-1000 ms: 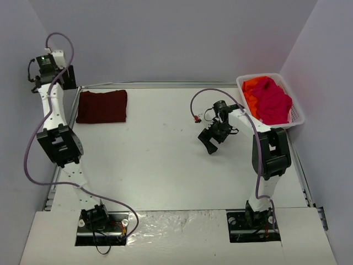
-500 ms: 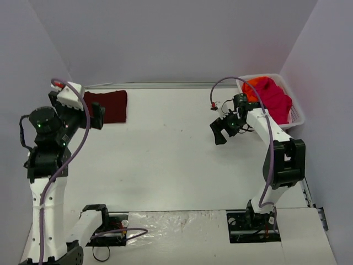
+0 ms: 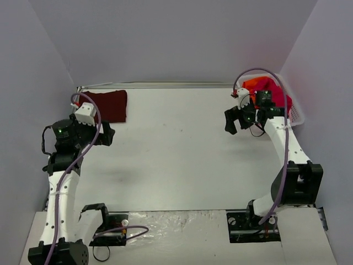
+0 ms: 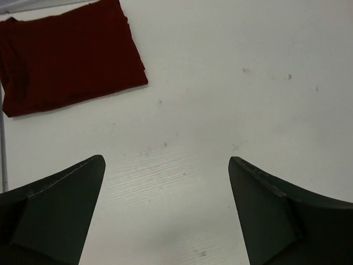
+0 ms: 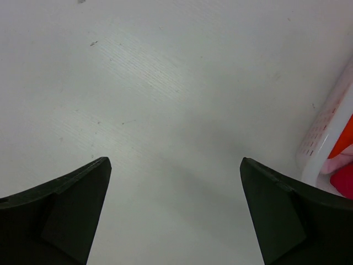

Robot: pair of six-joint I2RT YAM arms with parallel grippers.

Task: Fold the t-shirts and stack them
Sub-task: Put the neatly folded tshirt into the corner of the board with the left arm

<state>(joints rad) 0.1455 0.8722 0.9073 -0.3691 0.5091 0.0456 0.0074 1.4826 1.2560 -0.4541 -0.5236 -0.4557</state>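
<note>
White table (image 3: 176,160), lightly scuffed; plain grey walls (image 3: 165,38). Folded maroon t-shirt (image 4: 66,61) at far left corner. Pink t-shirt (image 3: 268,83) and orange t-shirt (image 3: 248,84) in basket (image 3: 298,114), far right corner. Left gripper (image 4: 165,160) and right gripper (image 5: 175,161) spread wide, empty.

Tabletop (image 3: 176,160): white, matte, faint scuffs and specks | back wall (image 3: 176,38): plain pale lavender-grey | left wall (image 3: 25,83), right wall (image 3: 331,83): same plain tone, flanking the tabletop | rail (image 3: 160,85): thin metal strip along far edge | light: soft, even, weak shadows
</note>
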